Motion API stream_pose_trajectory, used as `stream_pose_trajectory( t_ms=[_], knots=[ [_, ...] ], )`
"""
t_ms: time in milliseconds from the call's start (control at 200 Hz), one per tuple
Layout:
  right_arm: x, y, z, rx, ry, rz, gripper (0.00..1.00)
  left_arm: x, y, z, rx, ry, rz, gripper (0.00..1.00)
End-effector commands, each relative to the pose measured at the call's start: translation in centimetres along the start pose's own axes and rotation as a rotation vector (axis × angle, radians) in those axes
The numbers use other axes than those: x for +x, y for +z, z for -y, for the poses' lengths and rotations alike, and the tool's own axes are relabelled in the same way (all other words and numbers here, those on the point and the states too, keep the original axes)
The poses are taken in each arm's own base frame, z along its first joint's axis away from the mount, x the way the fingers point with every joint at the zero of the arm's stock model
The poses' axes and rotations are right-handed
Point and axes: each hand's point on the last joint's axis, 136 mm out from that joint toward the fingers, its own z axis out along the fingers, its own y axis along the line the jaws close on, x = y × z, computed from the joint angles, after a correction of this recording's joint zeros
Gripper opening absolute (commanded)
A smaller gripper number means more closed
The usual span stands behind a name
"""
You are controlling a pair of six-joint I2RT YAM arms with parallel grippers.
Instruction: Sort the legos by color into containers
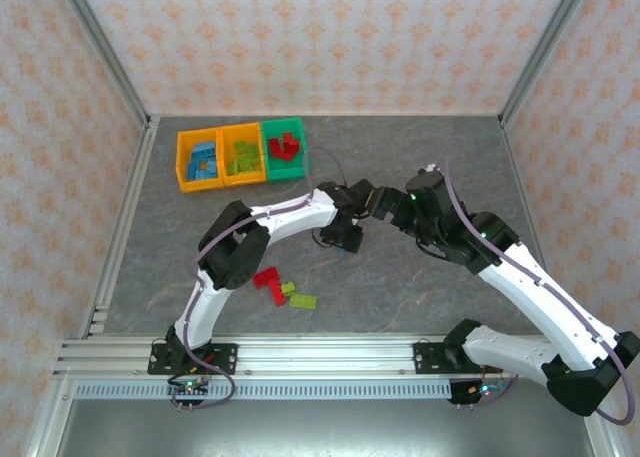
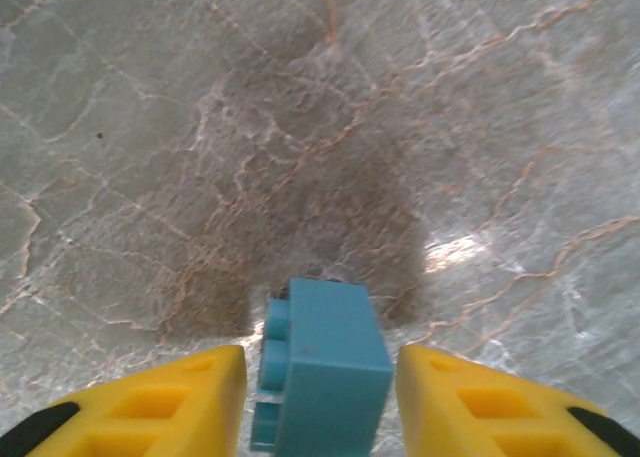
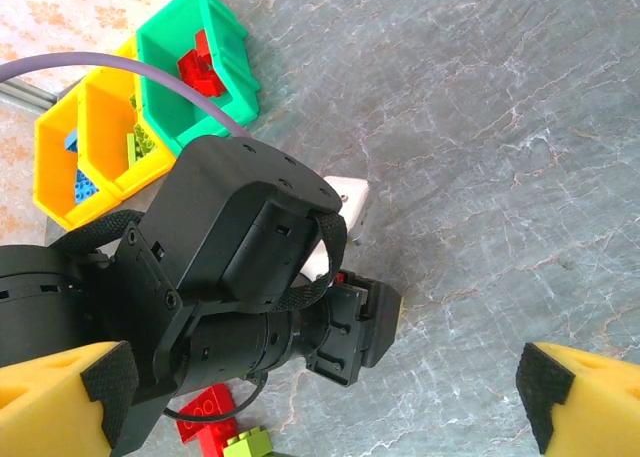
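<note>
A light blue lego (image 2: 322, 362) lies on the grey table between the yellow fingers of my left gripper (image 2: 320, 377). A narrow gap shows on each side of it, so the jaws are open around it. From above, the left gripper (image 1: 345, 237) points down at mid-table and hides that brick. My right gripper (image 3: 320, 402) is wide open with nothing between its fingers, hovering close beside the left wrist (image 1: 385, 202). The containers stand at the back left: an orange-yellow bin (image 1: 183, 162) with blue legos, an orange-yellow bin (image 1: 226, 157) with green ones, and a green bin (image 1: 268, 162) with red ones.
Loose legos lie near the left arm's base: a red one (image 1: 267, 277), another red one (image 1: 277, 296), and lime green ones (image 1: 288, 288) (image 1: 303, 301). The left arm's black wrist (image 3: 230, 267) crowds the right wrist view. A purple cable (image 1: 335, 167) arcs over the table.
</note>
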Motion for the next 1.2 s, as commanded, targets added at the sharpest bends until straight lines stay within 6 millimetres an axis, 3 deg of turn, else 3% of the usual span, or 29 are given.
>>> stream_pose_trajectory(
  t_ms=[0,140,305,445,531,701,886,966,1021,1196],
  knots=[
    [-0.3,-0.6,0.7,0.024,0.003,0.022,0.99,0.8,0.3,-1.7,-0.085,0.023,-0.025,0.4],
    [-0.2,-0.6,0.8,0.023,0.002,0.018,0.99,1.3,0.1,-2.5,-0.111,0.013,-0.019,0.3],
    [1.0,0.0,-0.4,-0.052,-0.035,-0.037,0.99,0.9,-1.8,-3.4,-0.055,-0.078,0.047,0.22],
    [2.1,0.3,-2.8,-0.184,-0.076,-0.092,0.98,-0.2,-5.4,-5.7,-0.01,-0.194,0.137,0.2],
    [2.6,0.5,-4.2,-0.254,-0.111,-0.118,0.98,-1.2,-9.4,-8.3,0.007,-0.267,0.224,0.19],
    [4.1,1.4,-6.1,-0.289,-0.205,-0.21,0.97,-2.4,-15.4,-17.3,0.016,-0.493,0.359,0.19],
    [4.9,2.4,-6.3,-0.254,-0.238,-0.275,0.97,-1.8,-19.5,-30.9,-0.095,-0.797,0.437,0.19],
    [4.9,2.7,-6.0,-0.23,-0.236,-0.275,0.98,-0.8,-19.8,-36.4,-0.16,-0.961,0.438,0.19],
    [4.8,2.8,-5.5,-0.202,-0.234,-0.271,0.98,-0.8,-19.5,-39.1,-0.179,-1.037,0.426,0.2],
    [4.5,2.7,-4.7,-0.148,-0.242,-0.266,0.98,-3.8,-17.2,-43.9,-0.185,-1.087,0.372,0.24]
  ],
)
